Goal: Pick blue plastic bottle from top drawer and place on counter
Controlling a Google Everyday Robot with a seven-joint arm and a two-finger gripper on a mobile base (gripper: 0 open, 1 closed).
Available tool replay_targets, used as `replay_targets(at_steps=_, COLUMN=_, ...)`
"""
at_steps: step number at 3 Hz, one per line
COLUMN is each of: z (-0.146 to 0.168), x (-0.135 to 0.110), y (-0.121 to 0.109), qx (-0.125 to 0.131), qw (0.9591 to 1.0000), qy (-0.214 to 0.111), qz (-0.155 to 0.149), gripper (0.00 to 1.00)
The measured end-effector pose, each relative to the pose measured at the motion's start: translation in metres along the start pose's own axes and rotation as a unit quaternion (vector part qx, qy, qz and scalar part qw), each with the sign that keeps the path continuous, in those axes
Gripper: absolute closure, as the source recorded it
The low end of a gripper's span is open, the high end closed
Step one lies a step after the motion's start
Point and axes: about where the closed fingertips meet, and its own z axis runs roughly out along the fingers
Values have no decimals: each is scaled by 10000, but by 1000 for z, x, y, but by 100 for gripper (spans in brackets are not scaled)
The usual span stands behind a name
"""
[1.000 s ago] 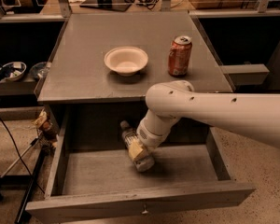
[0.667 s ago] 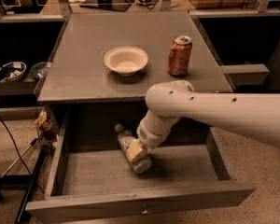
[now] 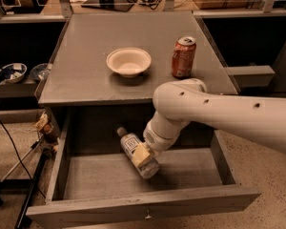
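On the counter (image 3: pixel 86 75) we see a bowl (image 3: pixel 128 61) with a can (image 3: pixel 183 57) at its 3 o'clock, while in the drawer (image 3: pixel 93 175) below, our gripper (image 3: pixel 143 155) has its jaws clamped on the tilted bottle (image 3: pixel 130 143).

One blue plastic bottle (image 3: pixel 130 143), lying in the top drawer (image 3: pixel 190 171). One such drawer only, with one small knob (image 3: pixel 146 217) on its front. One counter (image 3: pixel 86 61). On it, one white bowl (image 3: pixel 128 61) and one red soda can (image 3: pixel 183 57). One white arm (image 3: pixel 219 116) with one gripper (image 3: pixel 142 155), down inside the drawer, clamped on the bottle. Two small dishes (image 3: pixel 13 71) at the far left.
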Motion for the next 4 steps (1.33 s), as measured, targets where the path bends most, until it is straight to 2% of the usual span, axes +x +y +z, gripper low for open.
replay_targets(at_steps=1, z=-19, x=15, y=2, qx=103, qw=9999, qy=-51, qz=8, gripper=100)
replay_targets(at_steps=2, z=-91, x=79, y=10, qx=216, qw=9995, qy=-235, qz=-3, gripper=100)
replay_targets(at_steps=3, z=-94, x=80, y=10, qx=225, qw=9994, qy=-260, qz=-16, gripper=100)
replay_targets(at_steps=4, z=-104, x=51, y=5, qx=343, qw=9985, qy=-390, qz=-200, gripper=100)
